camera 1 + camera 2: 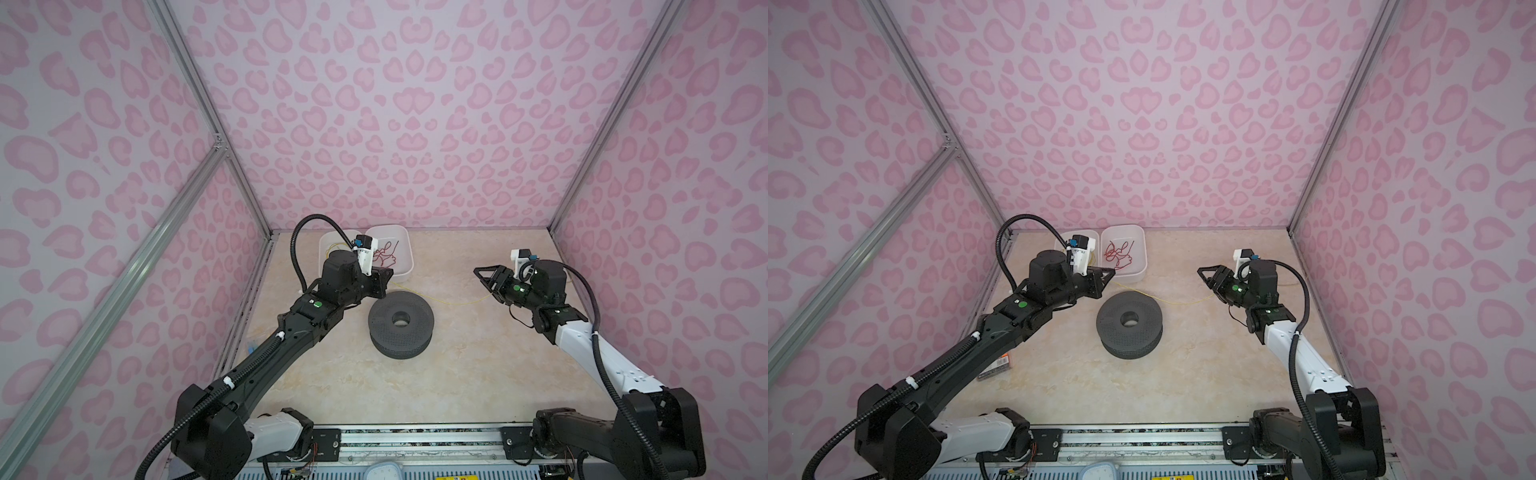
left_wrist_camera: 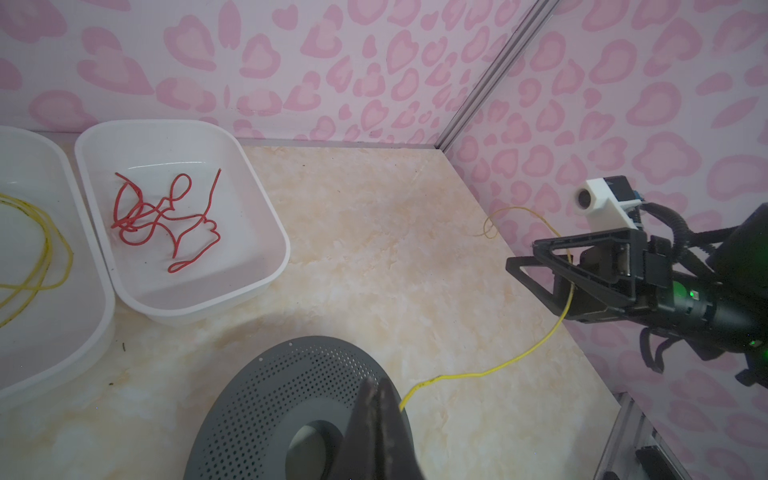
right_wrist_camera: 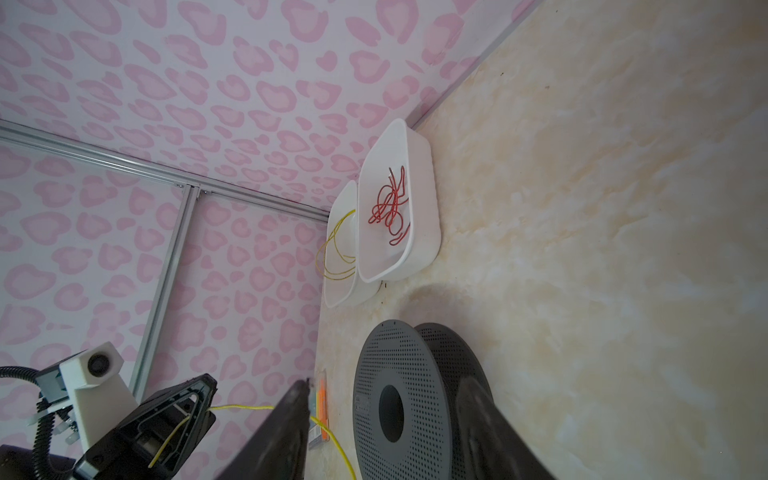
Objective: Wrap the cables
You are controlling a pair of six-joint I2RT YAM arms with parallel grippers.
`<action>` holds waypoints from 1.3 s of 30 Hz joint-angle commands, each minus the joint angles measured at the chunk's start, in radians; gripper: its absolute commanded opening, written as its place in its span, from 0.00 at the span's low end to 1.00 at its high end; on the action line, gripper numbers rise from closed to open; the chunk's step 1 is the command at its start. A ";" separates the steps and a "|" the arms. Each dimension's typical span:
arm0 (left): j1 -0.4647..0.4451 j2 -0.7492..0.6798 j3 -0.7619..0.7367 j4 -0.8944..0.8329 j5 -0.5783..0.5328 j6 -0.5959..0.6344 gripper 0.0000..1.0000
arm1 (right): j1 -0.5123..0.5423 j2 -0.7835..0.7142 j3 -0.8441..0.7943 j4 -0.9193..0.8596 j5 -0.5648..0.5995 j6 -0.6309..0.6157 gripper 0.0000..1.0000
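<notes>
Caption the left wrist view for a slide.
Shut left gripper pinches thin yellow cable near perforated grey spool; red cable lies in white tray.

Frame edge cuts spool (image 2: 270,395); left edge cuts one tray (image 1: 328,243); left end effector (image 2: 374,390) hides cable (image 2: 461,376) end.

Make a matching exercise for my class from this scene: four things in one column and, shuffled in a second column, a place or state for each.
Column 1
1. red cable
2. spool
3. left gripper
4. right gripper

Column 2
A. open
B. flat on the table
C. in a white tray
D. shut on the yellow cable

Pairs: 1-C, 2-B, 3-D, 4-A
</notes>
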 commanded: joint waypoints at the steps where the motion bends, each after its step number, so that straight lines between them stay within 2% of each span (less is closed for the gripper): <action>1: -0.001 0.012 0.023 0.027 -0.020 -0.018 0.04 | 0.001 -0.006 -0.023 0.009 -0.019 -0.013 0.61; 7: -0.003 0.029 0.035 0.030 -0.126 -0.060 0.04 | 0.050 -0.031 -0.041 -0.012 -0.011 -0.027 0.72; 14: -0.010 0.040 0.061 0.043 -0.220 -0.099 0.04 | 0.075 0.007 -0.026 -0.071 0.013 -0.068 0.76; 19: -0.010 0.036 0.072 0.060 -0.280 -0.111 0.04 | 0.114 0.044 -0.059 -0.022 0.025 -0.056 0.78; 25: -0.017 0.060 0.073 0.086 -0.275 -0.136 0.04 | 0.209 0.005 -0.072 0.062 0.070 0.027 0.79; 31: -0.033 0.051 0.052 0.132 -0.300 -0.153 0.04 | 0.395 0.009 -0.069 0.210 0.262 0.250 0.79; 35: -0.042 0.054 0.049 0.150 -0.300 -0.165 0.04 | 0.516 0.087 -0.027 0.322 0.378 0.361 0.79; 39: -0.051 0.050 0.037 0.169 -0.295 -0.175 0.04 | 0.558 0.191 -0.006 0.481 0.434 0.466 0.78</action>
